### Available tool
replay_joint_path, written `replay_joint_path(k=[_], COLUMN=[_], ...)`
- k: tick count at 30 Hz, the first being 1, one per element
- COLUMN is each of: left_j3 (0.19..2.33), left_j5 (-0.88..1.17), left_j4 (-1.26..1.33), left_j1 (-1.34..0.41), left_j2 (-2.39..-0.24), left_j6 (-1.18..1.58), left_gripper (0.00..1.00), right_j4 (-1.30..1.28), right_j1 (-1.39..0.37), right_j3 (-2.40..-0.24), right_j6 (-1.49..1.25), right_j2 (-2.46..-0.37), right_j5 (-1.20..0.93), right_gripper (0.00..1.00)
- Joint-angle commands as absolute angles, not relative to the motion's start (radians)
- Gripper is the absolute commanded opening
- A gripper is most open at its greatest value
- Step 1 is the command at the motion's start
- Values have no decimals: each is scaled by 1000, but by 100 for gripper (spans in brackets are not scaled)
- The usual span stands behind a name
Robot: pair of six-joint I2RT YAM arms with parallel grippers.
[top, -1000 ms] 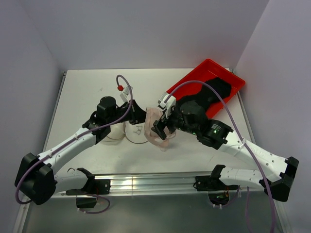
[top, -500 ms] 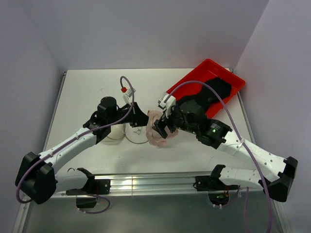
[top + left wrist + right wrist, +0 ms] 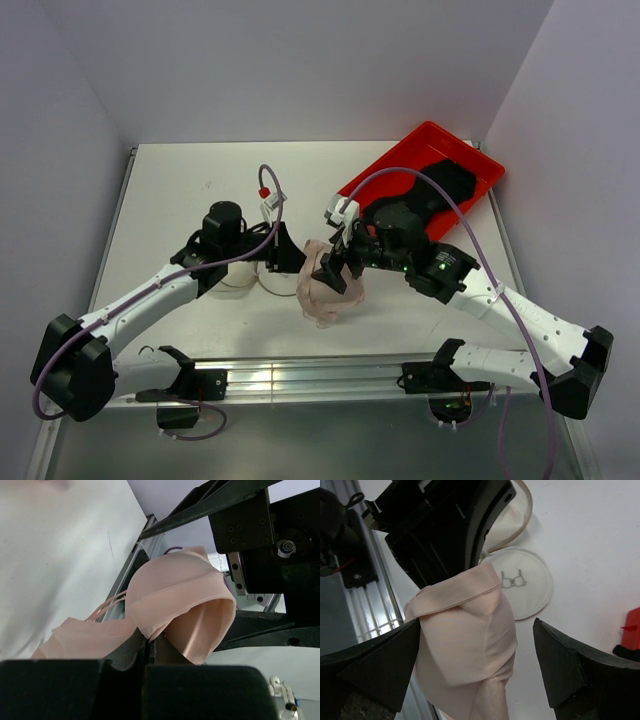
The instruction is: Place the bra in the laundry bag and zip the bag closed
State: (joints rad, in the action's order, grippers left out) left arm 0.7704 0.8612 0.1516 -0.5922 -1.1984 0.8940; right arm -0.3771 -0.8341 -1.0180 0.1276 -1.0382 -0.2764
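Grip first: our left fingers (image 3: 210,692) are clenched on an edge of the pink bra (image 3: 175,595). One cup bulges out beyond the pinch and the straps trail off to the side. Our right fingers (image 3: 375,665) are spread as wide as they go. They stand one on each side of the hanging garment and grasp nothing, though one of them looks just beside the fabric.

From above, the bra droops from the left fingers with its long axis running toward the near edge of the counter (image 3: 180,190). We cannot tell whether its lower end touches the surface.

The laundry bag (image 3: 512,527) lies past the bra on the left arm's side, near the middle of the counter. Its pale round rim is partly hidden behind the left wrist. Its flat round lid (image 3: 522,592), marked with a little bra drawing, is flipped out flat on the counter just beside the rim, so we judge the bag to be open.

Our left arm is the nearer one to the opening. It is also what stands in the way, since its wrist hangs over the rim. We judge that the bra has to travel back toward the left arm and down into the rim, probably after the right fingers take hold. The zip is not yet started.

A red tray (image 3: 470,165) holding a black garment (image 3: 440,190) sits at the far right corner, well apart from the bag.
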Motion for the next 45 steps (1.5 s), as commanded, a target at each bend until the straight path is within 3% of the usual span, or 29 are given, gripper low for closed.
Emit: replay_joint_path(k=[1,12,15,16,18,21,22,25,28,32,36,45], left_j3=[796,824,833,839,844,857,864,908,943,950,901,775], left_j5=[936,983,967,957,931,809,731,542,306,-118,-381,-488], left_j4=[146,107,49,32,-10,-93,-135,-275,-380,-468,-522,-450], left_j1=[-591,-575,-572,-571,-561,-528,-517,-479,-450,-439,-437,-367], left_j2=[-1155,-1146,-1137,-1132,-1126,-1091,-1059,-987,-918,-848,-818,-893], left_j6=[854,835,801,779,767,733,720,663,631,612,612,721], left_gripper=[0,0,0,0,0,20,37,58,73,74,72,63], right_j4=[-373,-351,-335,-325,-293,-255,-244,-201,-160,-105,-46,155], right_j1=[-825,-825,-824,-825,-816,-802,-786,-755,-736,-726,-724,-724], right_j3=[-1012,-928,-931,-930,-922,-910,-908,-897,-888,-873,-884,-881], right_j6=[100,41,29,20,6,-32,-50,-84,-104,-130,-199,-379], right_j2=[-1019,-986,-982,-977,-962,-945,-942,-936,-933,-928,-930,-936], right_j5=[-371,-479,-471,-472,-468,-462,-457,-466,-468,-460,-419,-287], right_gripper=[98,95,75,61,48,35,31,24,21,16,11,6])
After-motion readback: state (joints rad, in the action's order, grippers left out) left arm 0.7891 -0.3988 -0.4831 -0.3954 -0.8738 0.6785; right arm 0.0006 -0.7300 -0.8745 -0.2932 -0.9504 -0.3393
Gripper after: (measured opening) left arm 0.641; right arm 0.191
